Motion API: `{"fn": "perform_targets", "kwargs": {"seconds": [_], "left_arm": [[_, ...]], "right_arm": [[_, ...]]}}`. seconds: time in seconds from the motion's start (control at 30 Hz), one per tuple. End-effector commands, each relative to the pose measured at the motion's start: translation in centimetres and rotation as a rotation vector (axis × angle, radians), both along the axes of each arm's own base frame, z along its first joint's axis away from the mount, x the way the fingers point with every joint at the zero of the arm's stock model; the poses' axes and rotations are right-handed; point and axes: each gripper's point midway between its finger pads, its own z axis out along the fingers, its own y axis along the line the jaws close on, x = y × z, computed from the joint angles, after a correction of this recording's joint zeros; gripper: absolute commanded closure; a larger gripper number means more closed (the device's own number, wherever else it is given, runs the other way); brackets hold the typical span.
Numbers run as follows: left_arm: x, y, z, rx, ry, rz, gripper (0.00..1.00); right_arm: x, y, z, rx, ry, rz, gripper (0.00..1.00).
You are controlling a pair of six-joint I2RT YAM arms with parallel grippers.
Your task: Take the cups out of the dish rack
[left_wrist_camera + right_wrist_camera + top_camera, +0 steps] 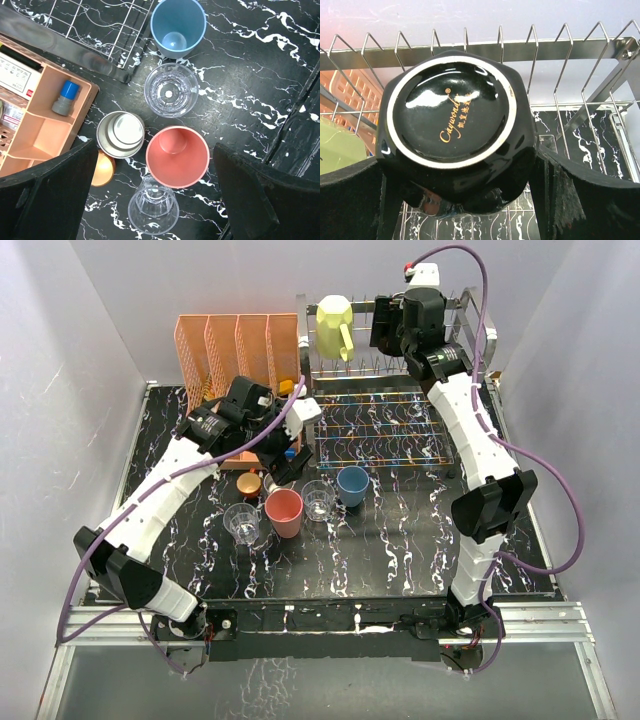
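My right gripper (392, 332) is about to close on the black mug (384, 324) at the upper tier of the chrome dish rack (400, 430). In the right wrist view the mug's underside (452, 115) faces me between my fingers (590, 200), in front of the prongs (535, 45). The pale yellow mug (335, 325) hangs on the rack to its left. My left gripper (156, 175) is open and empty above cups standing on the table: pink tumbler (177, 156), steel cup (120, 134), orange cup (102, 169), two clear glasses (171, 90) (153, 210) and light blue tumbler (178, 27).
The peach slotted organizer (240, 350) stands at the back left; its tray (45, 120) holds a small blue-capped bottle (65, 96) and a box. The rack's lower wire tier (100, 25) lies just beyond the cups. White walls enclose the table.
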Motion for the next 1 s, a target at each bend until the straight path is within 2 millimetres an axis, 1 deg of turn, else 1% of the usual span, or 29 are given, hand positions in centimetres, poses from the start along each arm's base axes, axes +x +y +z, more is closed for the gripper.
{"fn": "perform_targets", "kwargs": {"seconds": [0.0, 0.1, 0.2, 0.27, 0.37, 0.4, 0.53, 0.67, 0.73, 0.9, 0.93, 0.97], "left_arm": [[-2.0, 0.0, 1.5, -0.061, 0.000, -0.046, 0.03], [-2.6, -0.1, 1.5, -0.073, 0.014, -0.064, 0.03], [-3.0, -0.2, 1.6, -0.082, 0.014, -0.080, 0.03], [-3.1, -0.1, 1.7, -0.084, 0.004, -0.084, 0.03], [-2.9, -0.1, 1.8, -0.085, -0.018, -0.093, 0.03], [-2.9, -0.1, 1.8, -0.087, -0.021, -0.095, 0.03], [-2.5, -0.3, 1.9, -0.096, -0.039, -0.089, 0.03], [-1.9, 0.1, 1.1, -0.069, -0.036, -0.054, 0.03], [-1.9, 0.3, 1.1, -0.062, -0.045, -0.049, 0.03], [-1.7, 0.2, 1.7, -0.079, -0.071, -0.048, 0.03], [-2.0, 0.4, 2.5, -0.092, -0.091, -0.047, 0.03], [-2.2, 0.5, 2.6, -0.095, -0.097, -0.049, 0.03]], "right_arm": [[0.4, -0.7, 4.5, 0.018, -0.169, -0.038, 0.12], [0.6, -0.7, 4.6, 0.007, -0.184, -0.032, 0.19], [0.6, -0.3, 4.9, 0.011, -0.193, -0.007, 0.30], [0.4, -0.1, 5.8, 0.019, -0.216, 0.004, 0.40], [-0.1, -0.2, 7.0, 0.026, -0.248, 0.012, 0.57], [-0.4, -0.1, 7.6, 0.030, -0.261, 0.017, 0.61], [-1.4, -0.1, 9.4, 0.052, -0.306, 0.036, 0.69], [-2.6, -0.1, 11.6, 0.093, -0.352, 0.045, 0.77], [-3.1, -0.2, 12.5, 0.107, -0.372, 0.051, 0.79], [-4.2, 0.0, 14.7, 0.154, -0.422, 0.072, 0.83], [-5.2, -0.2, 16.0, 0.167, -0.447, 0.080, 0.84], [-5.8, -0.3, 16.8, 0.180, -0.464, 0.083, 0.85]]}}
